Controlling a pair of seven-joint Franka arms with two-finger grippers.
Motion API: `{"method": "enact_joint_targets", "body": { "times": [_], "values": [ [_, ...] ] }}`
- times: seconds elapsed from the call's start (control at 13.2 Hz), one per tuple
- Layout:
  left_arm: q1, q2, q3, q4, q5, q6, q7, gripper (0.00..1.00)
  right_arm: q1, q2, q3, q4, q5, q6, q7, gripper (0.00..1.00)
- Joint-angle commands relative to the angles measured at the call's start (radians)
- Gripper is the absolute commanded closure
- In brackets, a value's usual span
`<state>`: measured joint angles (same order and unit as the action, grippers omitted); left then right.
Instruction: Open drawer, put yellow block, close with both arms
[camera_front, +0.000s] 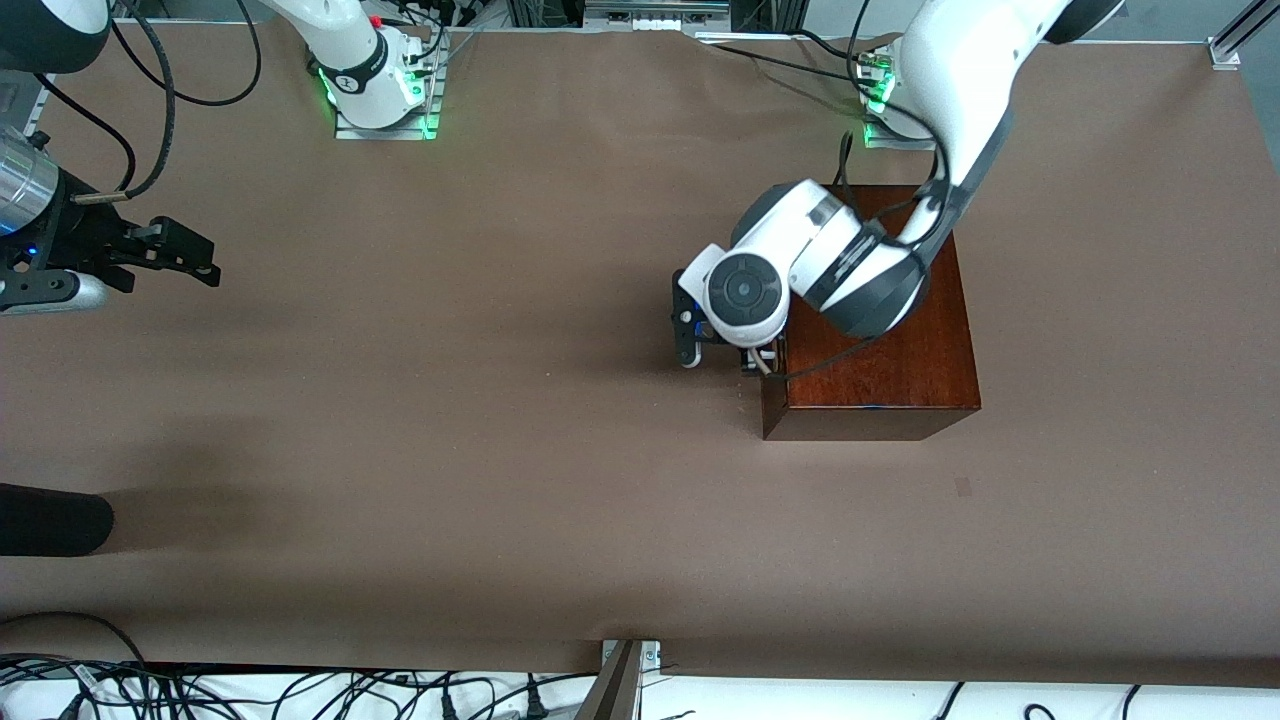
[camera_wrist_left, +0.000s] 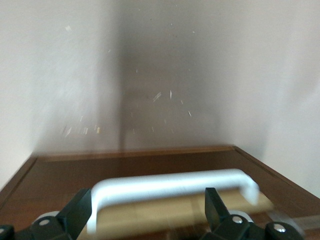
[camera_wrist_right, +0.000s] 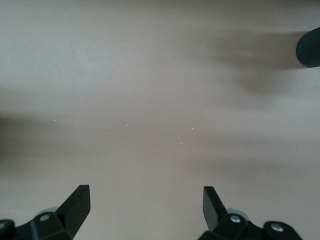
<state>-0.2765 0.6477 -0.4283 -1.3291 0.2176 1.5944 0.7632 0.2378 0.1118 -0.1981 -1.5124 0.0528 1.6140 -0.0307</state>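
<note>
Front view: we are reading across from the right arm's end of the tabletop (camera_front: 500, 450) toward the left arm's end.
Right tool (camera_front: 170, 257): we are seeing it hanging over bare brown tabletop at the right arm's end, well apart from the box; this arm is waiting.
Right tool state: in the right wrist view its two black fingers (camera_wrist_right: 75, 205) are standing wide apart with nothing between them, only tabletop under them.
Dark object (camera_front: 50, 522): a rounded black shape is lying at the same end, nearer to the front camera than the right tool; we cannot tell what it is.
Left tool (camera_front: 722, 345): it is moving fast, well above the tabletop, by the face of the wooden box (camera_front: 880, 340) that is turned toward the right arm's end, mostly covered by the arm's own wrist.
Left tool state: in the left wrist view we are seeing its fingers (camera_wrist_left: 77, 212) spread wide, one by the left end of the white handle (camera_wrist_left: 170, 185) and the other in front of its bar, not pinching it.
Drawer (camera_wrist_left: 165, 215): pale wood is showing under the handle, so it is standing slightly open.
Yellow block: we are not finding it in any view.
</note>
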Motion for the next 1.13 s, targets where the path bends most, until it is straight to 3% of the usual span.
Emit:
{"method": "enact_joint_targets", "body": {
  "times": [0.0,0.15,0.38,0.6,0.76,0.91,1.06],
  "values": [
    [0.008,-0.081,-0.001,0.091,0.031,-0.196,-0.109,0.0,0.003,-0.006,0.002,0.0,-0.014,0.004,0.011,0.0],
    [0.019,-0.132,0.017,0.131,0.045,-0.267,-0.188,0.0,0.003,-0.006,0.002,0.0,-0.022,0.004,0.011,0.0],
    [0.037,-0.25,0.109,0.134,0.039,-0.307,-0.228,0.0,0.005,-0.006,0.003,0.0,-0.025,0.004,0.011,0.0],
    [0.158,-0.351,0.12,0.11,0.005,-0.306,-0.228,0.0,0.005,-0.006,0.003,0.001,-0.025,0.004,0.011,0.0],
    [0.18,-0.433,0.211,0.039,-0.044,-0.288,-0.275,0.0,0.005,-0.006,0.003,0.0,-0.025,0.004,0.011,0.0],
    [0.192,-0.524,0.294,-0.085,-0.142,-0.178,-0.487,0.0,0.005,-0.006,0.003,0.001,-0.025,0.004,0.011,0.0],
    [0.235,-0.6,0.315,-0.215,-0.194,-0.079,-0.727,0.0,0.005,-0.006,0.003,0.001,-0.025,0.004,0.011,0.0]
  ]
}}
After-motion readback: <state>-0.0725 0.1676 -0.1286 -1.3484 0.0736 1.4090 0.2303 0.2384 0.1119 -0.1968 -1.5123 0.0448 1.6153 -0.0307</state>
